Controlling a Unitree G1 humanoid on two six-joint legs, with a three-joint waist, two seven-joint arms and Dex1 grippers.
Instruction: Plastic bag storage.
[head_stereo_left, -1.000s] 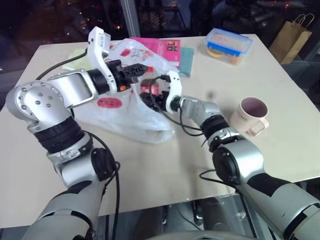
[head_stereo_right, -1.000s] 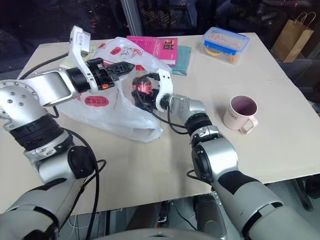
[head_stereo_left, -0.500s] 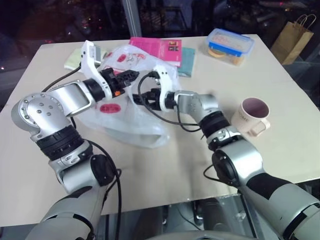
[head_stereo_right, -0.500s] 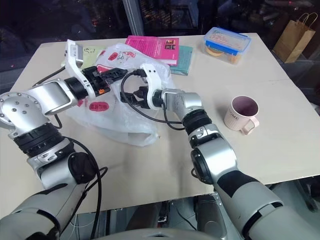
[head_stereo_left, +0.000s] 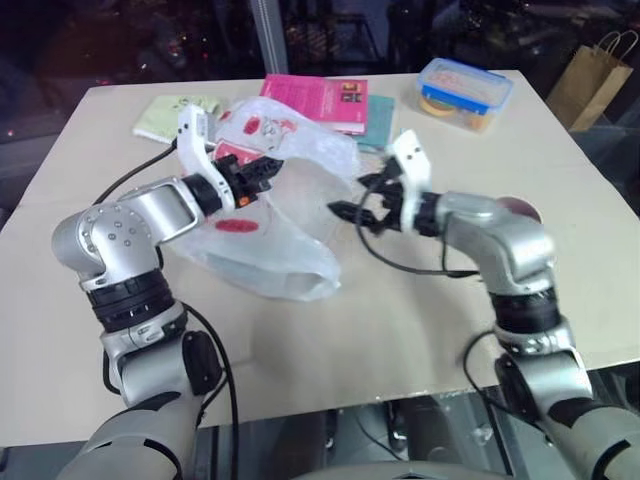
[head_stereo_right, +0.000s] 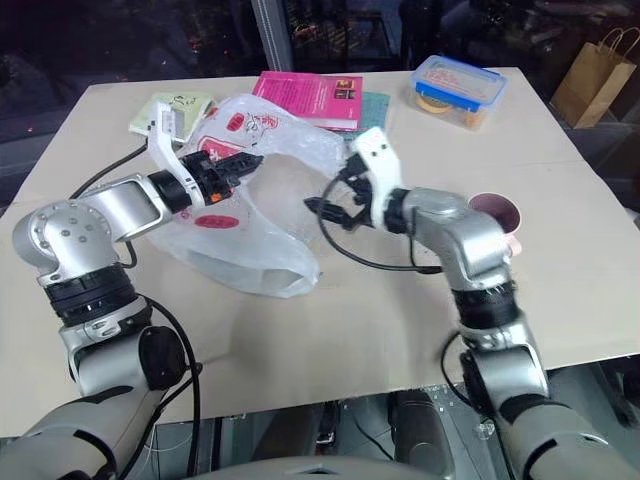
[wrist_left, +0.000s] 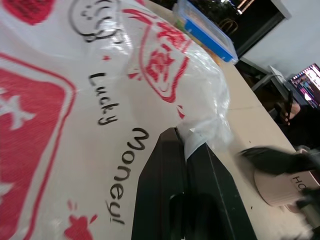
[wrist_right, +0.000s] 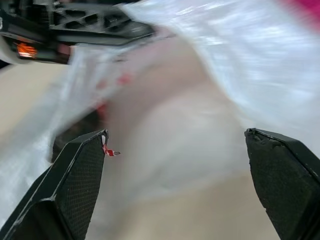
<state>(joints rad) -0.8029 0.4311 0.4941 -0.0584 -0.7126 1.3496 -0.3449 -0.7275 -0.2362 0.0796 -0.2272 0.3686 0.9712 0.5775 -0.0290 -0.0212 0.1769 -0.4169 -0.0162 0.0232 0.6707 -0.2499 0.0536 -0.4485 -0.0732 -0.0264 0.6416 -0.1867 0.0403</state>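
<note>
Head views: the bag (head_stereo_left: 265, 235) lies on the table (head_stereo_left: 330, 340), its top pinched in the left gripper (head_stereo_left: 268, 168); the right gripper (head_stereo_right: 318, 207) hangs beside it, empty, jaws spread.
Left wrist: fingers (wrist_left: 165, 190) clamp a fold of bag.
Right wrist: fingers (wrist_right: 75, 185) wide apart, facing the bag.

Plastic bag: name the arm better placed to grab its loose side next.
Right, probably. The right gripper is open and empty beside the plastic bag; the left gripper is shut on the bag's edge.
</note>
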